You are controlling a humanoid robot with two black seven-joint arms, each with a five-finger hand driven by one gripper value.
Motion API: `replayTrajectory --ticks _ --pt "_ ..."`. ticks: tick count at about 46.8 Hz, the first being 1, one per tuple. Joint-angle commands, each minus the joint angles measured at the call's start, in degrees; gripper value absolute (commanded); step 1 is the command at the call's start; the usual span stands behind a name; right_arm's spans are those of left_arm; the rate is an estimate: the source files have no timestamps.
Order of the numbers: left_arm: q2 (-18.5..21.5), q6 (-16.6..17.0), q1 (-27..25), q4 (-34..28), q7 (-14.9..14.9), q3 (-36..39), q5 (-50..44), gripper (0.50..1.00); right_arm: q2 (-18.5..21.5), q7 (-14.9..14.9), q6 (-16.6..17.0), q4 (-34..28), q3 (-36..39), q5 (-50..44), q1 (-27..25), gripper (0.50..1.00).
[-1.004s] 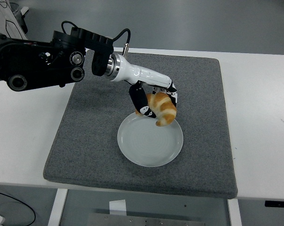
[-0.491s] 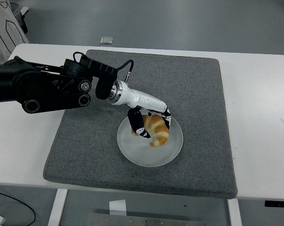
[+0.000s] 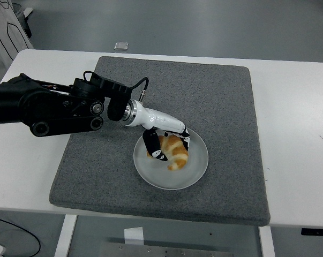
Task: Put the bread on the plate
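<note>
Now the left arm (image 3: 49, 107) reaches in from the left edge, its white wrist angled down to the left hand (image 3: 166, 145), whose fingers (image 3: 152, 147) are clamped around the bread (image 3: 173, 152). The bread rests on the plate (image 3: 196, 171), near its middle. The plate sits on the grey mat (image 3: 97, 160), with bare mat open on every side. Half a second ago the bread was slightly higher and further right; the hand has since lowered.
</note>
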Motion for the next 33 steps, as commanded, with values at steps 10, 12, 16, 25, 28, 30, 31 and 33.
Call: replayTrajectory --ticks 10,12,16,25,28,30,31,33 --pt "0.1 -0.1 0.0 0.1 0.0 0.7 0.0 0.500 0.0 0.0 0.0 0.0 0.0 0.0 0.1 0.932" --pt "0.1 -0.1 0.0 0.1 0.0 0.9 0.0 0.500 0.0 0.0 0.0 0.0 0.0 0.1 0.0 0.932" --pt "0.1 -0.1 0.0 0.2 0.0 0.9 -0.1 0.500 0.0 0.0 0.0 0.0 0.0 0.0 0.0 0.932" --pt "0.1 -0.1 0.0 0.3 0.0 1.0 -0.1 0.500 0.0 0.0 0.0 0.0 0.0 0.0 0.0 0.932" --pt "0.1 -0.1 0.0 0.4 0.0 1.0 -0.1 0.500 0.0 0.0 0.0 0.0 0.0 0.0 0.0 0.932" --pt "0.1 -0.1 0.0 0.3 0.0 1.0 -0.2 0.500 0.0 0.0 0.0 0.0 0.0 0.0 0.0 0.932" --pt "0.1 -0.1 0.0 0.4 0.0 1.1 -0.2 0.500 0.0 0.0 0.0 0.0 0.0 0.0 0.0 0.932" --pt "0.1 0.0 0.0 0.3 -0.1 1.4 -0.2 0.500 0.0 0.0 0.0 0.0 0.0 0.0 0.0 0.932"
